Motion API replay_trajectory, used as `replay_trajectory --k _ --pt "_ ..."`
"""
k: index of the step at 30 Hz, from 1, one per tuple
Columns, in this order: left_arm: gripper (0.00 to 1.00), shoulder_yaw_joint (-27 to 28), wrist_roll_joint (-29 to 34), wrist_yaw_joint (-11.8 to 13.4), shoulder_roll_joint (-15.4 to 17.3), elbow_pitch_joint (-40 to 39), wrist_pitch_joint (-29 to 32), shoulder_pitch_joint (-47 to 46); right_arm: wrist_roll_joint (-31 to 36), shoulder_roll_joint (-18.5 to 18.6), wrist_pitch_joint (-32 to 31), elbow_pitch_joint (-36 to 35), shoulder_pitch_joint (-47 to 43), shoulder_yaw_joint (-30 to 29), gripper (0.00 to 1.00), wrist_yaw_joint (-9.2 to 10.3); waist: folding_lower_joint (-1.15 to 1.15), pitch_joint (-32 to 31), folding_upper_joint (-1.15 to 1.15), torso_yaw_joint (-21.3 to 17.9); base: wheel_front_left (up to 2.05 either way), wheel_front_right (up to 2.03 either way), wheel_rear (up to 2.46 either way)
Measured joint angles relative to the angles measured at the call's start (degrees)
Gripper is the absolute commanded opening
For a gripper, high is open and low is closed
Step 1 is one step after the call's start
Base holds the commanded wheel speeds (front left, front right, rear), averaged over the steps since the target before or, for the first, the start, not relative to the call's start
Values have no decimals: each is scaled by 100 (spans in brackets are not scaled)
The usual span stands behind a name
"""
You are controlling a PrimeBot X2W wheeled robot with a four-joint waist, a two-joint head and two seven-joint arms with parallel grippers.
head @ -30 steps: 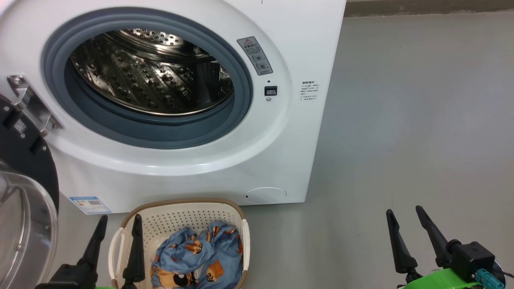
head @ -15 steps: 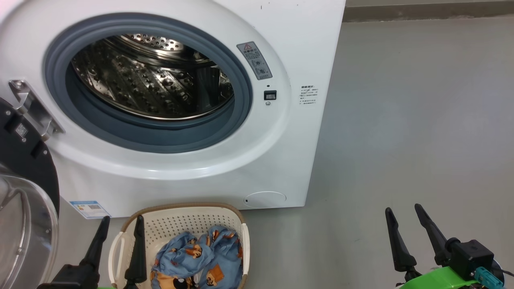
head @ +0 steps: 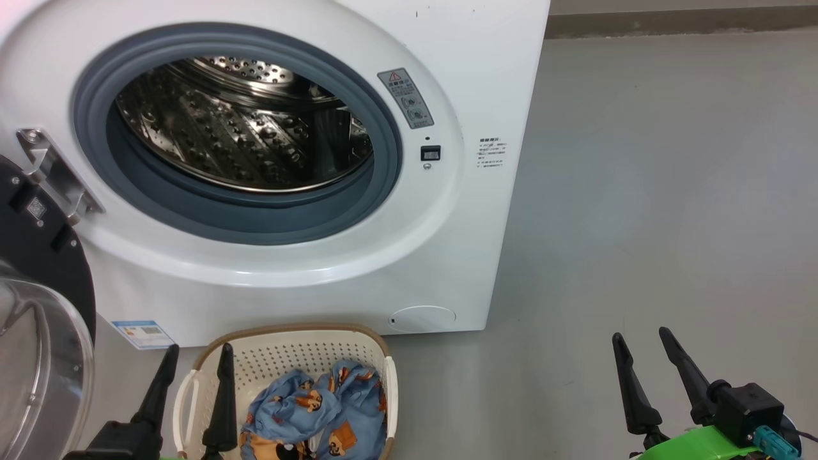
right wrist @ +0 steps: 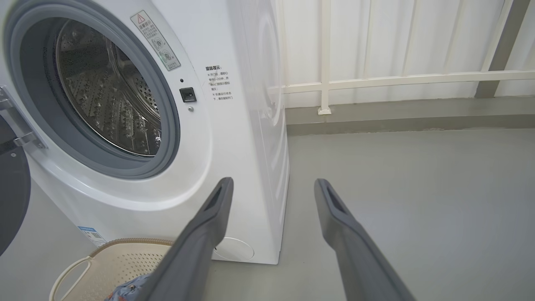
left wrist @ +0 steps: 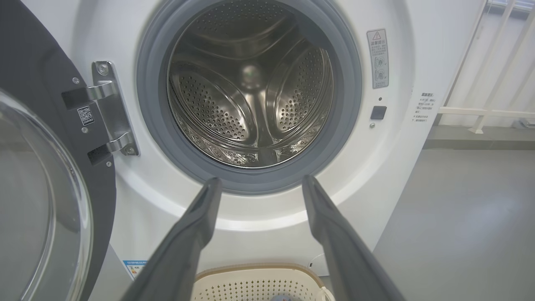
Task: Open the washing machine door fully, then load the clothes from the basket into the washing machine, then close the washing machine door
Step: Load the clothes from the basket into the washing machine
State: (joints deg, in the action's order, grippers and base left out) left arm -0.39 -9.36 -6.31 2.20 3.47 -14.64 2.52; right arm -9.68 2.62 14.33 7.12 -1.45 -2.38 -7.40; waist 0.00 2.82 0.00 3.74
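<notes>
The white washing machine (head: 409, 255) (left wrist: 401, 62) (right wrist: 234, 138) stands with its steel drum (head: 243, 124) (left wrist: 250, 83) bare inside. Its door (head: 38, 306) (left wrist: 37, 175) (right wrist: 10, 196), black ring and clear glass bowl, is swung wide to the left on a metal hinge. The cream basket (head: 281, 348) (left wrist: 255, 284) (right wrist: 108, 259) sits on the floor right before the machine, holding the light blue printed clothes (head: 316, 412) (right wrist: 127, 289). My left gripper (head: 197, 348) (left wrist: 259, 182) is open at the basket's left rim, fingers pointing at the drum. My right gripper (head: 640, 335) (right wrist: 272, 184) is open over bare floor to the right.
Grey floor (head: 671, 191) stretches right of the machine. A white railing (right wrist: 397, 79) and a wall base run behind it. A blue label (head: 144, 332) and a round flap (head: 422, 317) mark the machine's lower front.
The whole head view has shifted slightly downward, so the camera has tilted up a little. Both grippers stay open in much the same places.
</notes>
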Motion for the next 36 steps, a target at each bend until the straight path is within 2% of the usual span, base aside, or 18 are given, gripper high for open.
replay_trajectory --k 14,26,36 --pt "100 -182 -260 0 1 207 0 -103 0 1 0 -67 242 54 100 0 0 617 0 -87 0 0 0" --pt "100 -291 -255 -44 -2 612 0 -942 0 8 0 -162 744 170 100 0 0 1538 0 -281 0 0 0" --pt "100 -7 -223 -80 -14 1235 0 -1912 -4 15 0 -385 1245 172 100 0 0 2522 0 -517 0 0 0"
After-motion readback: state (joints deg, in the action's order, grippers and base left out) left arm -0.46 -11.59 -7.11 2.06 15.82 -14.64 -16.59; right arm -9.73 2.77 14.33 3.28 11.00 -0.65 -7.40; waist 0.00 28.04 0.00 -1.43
